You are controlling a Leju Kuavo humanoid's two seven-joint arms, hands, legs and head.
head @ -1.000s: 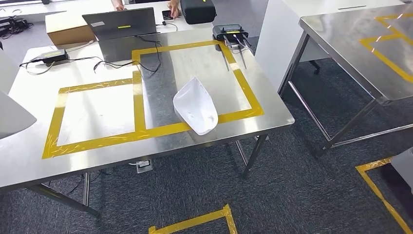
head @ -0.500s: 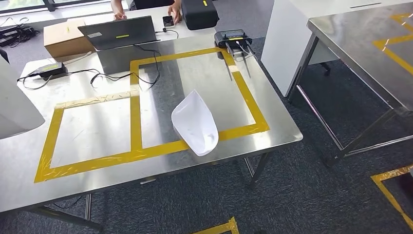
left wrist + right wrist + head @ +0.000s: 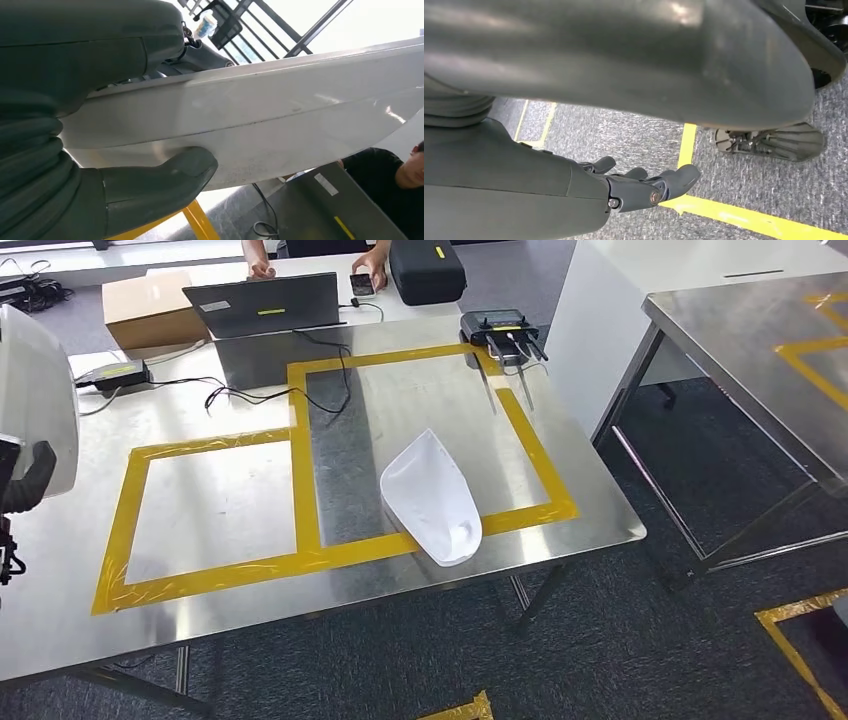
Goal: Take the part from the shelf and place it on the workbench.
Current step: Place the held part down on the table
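A white, smooth, curved shell part [image 3: 280, 105] is held in the left hand [image 3: 100, 165], thumb pressed on its face; a second white part [image 3: 432, 502] lies on the steel workbench [image 3: 560, 530], across yellow tape.

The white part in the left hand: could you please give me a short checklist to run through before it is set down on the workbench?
1. Grip: the left hand holds the white part, thumb pressed on its face: ok.
2. Bench ahead: the workbench lies in front in the head view: ok.
3. Left taped square: bare inside: ok.
4. Right taped square: another white part already lies on it, overlapping the near tape: not ok for placing there.
5. Cables and laptop sit at the far edge, away from the left square: ok.
6. Right hand: hangs over the floor, holding nothing: ok.
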